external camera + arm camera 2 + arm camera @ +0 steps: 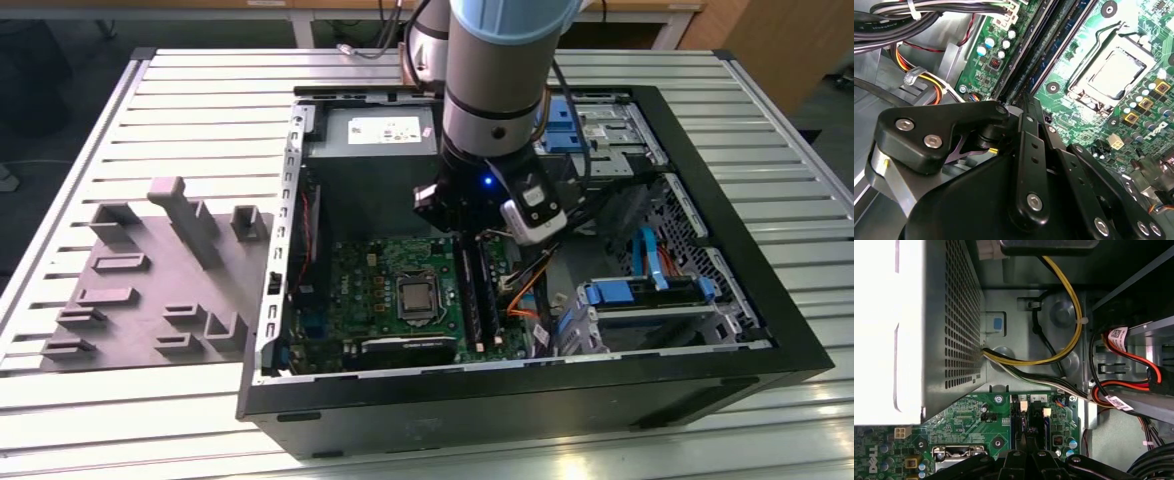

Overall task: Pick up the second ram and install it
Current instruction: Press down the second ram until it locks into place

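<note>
Claw [470, 238] sits low inside the open computer case [747, 330], right over the memory slots [478, 290] on the green board [387, 275]. In the second wrist view the claw [1024, 102] has its fingers [1030, 145] drawn close together, tips meeting right at the slots [1046, 47]; can't tell if anything is pinched between them. Second ram: a dark strip [1064, 30] with small blocks lies in the slot line just ahead of the fingertips, looks seated in the board, but can't tell for sure which stick it is. In the first wrist view the fingers [1026, 460] point down at the slot ends [1024, 415].

Silver processor socket [1114, 72] lies just beside the slots. Metal power supply box [944, 325] stands near the claw, with yellow and black wires [1064, 300] looping past it. Blue drive brackets [647, 292] are on the exterior view's right. Grey plastic holder tray [154, 280] with uprights rests on the slatted table [80, 420], on the exterior view's left, right beside the case.
</note>
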Robot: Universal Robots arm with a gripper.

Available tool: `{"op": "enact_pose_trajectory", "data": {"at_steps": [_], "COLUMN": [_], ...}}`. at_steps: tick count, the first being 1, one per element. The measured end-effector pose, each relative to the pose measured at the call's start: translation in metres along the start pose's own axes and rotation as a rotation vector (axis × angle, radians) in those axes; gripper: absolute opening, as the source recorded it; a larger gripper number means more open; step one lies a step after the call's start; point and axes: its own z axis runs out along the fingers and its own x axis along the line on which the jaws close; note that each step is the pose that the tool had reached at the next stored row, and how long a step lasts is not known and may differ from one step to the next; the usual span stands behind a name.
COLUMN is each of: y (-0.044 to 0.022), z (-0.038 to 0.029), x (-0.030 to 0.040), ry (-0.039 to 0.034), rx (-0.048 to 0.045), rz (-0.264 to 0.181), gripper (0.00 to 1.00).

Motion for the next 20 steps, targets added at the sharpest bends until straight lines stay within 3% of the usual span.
{"op": "enact_pose_trajectory", "data": {"at_steps": [20], "y": [-0.0002], "z": [0.0033], "x": [0.0001], "ry": [0.0001], "rx": [0.0002], "rz": [0.0], "gripper": [0.11]}}
